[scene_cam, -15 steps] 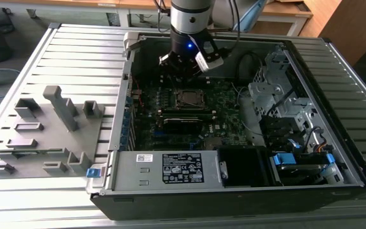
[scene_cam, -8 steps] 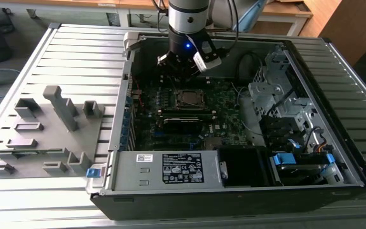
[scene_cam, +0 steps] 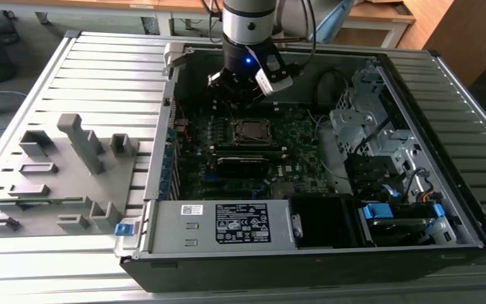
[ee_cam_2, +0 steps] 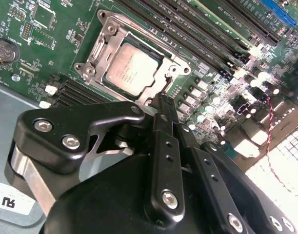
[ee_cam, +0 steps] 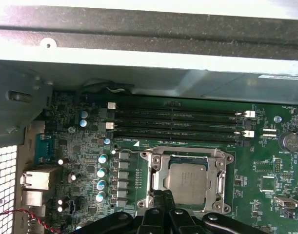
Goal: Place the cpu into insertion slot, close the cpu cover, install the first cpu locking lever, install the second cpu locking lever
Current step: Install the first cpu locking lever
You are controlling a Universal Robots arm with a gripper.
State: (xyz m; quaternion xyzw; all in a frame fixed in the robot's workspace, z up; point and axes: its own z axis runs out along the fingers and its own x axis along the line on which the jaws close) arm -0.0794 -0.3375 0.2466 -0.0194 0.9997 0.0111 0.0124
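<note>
Hovering pincer (ee_cam: 163, 195) pressed together | just beside cpu (ee_cam: 187, 181) | capacitors (ee_cam: 102, 171) alongside | memory slots (ee_cam: 178, 124) beyond

The cpu (ee_cam: 188, 181) lies in the insertion slot (ee_cam: 221, 168) (memory slots (ee_cam: 178, 124) just beside), inside the computer case (scene_cam: 311, 269).

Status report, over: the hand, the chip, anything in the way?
Black hand shut, tips at the edge of the shiny silver frame-shaped cpu cover. Cover lies down around the silver-grey square cpu. No obstruction seen.
</note>
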